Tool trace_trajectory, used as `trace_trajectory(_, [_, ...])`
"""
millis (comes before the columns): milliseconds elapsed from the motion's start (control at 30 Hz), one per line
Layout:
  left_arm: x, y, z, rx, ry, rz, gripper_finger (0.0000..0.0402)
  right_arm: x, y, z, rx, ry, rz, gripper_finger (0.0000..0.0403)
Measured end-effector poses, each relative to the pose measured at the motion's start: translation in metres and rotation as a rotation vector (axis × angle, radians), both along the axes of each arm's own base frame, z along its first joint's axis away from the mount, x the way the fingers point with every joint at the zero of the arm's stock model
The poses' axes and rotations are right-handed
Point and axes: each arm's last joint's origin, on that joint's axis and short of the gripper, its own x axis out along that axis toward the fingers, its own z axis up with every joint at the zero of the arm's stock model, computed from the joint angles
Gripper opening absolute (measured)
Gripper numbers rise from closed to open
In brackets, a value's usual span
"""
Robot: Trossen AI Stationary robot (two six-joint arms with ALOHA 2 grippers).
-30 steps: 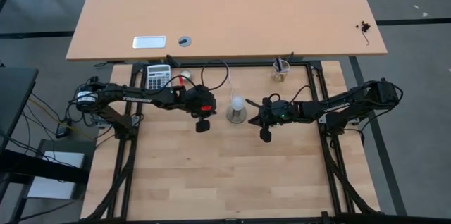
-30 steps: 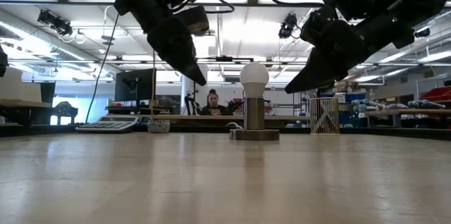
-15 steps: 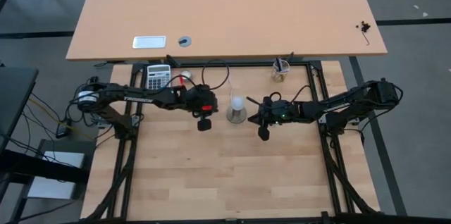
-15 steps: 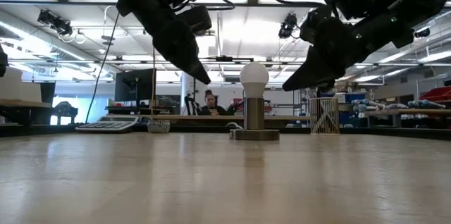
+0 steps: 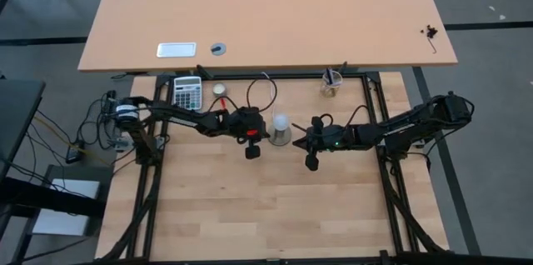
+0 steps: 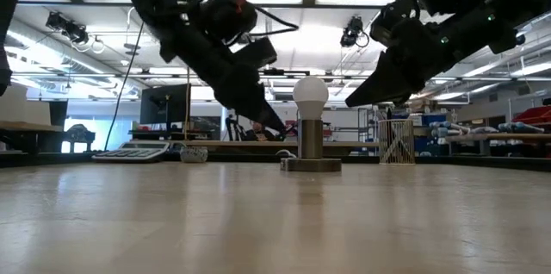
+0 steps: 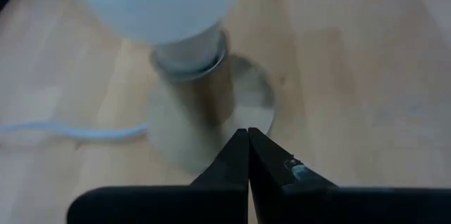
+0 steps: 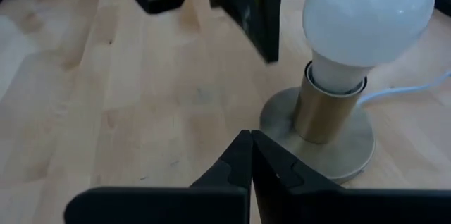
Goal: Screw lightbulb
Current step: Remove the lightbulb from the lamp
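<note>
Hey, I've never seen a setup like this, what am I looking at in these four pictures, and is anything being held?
These are two dark robot arms working at a pale wooden table. One picture looks straight down, one looks level across the tabletop, and two come from cameras on the arms' wrists.

In the middle stands a small white pear-shaped lightbulb, seated in a round grey metal socket base with a thin white cord. The left gripper is beside it on one side, the right gripper on the other. Both have their fingers shut and hold nothing.

At the table's far edge lie a grey calculator, a small round pale tin and a wire mesh cup.
</note>
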Motion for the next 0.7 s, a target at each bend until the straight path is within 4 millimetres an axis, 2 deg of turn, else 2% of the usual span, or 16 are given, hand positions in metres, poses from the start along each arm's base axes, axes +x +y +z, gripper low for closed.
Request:
trace_trajectory(133, [0.003,0.002,-0.011,-0.019,-0.042,-0.024,0.0002,0.001,0.0,0.002,-0.001,-0.022,-0.002,0.0017])
trace_trajectory(433, [-0.006,0.015,-0.032,-0.028,-0.072,0.03,0.0002,0.004,0.0,0.006,0.022,-0.062,-0.021,0.0015])
trace_trajectory(700, [-0.004,0.015,-0.031,-0.049,-0.102,0.005,0.0001,0.025,-0.002,0.04,0.068,-0.077,-0.058,0.0012])
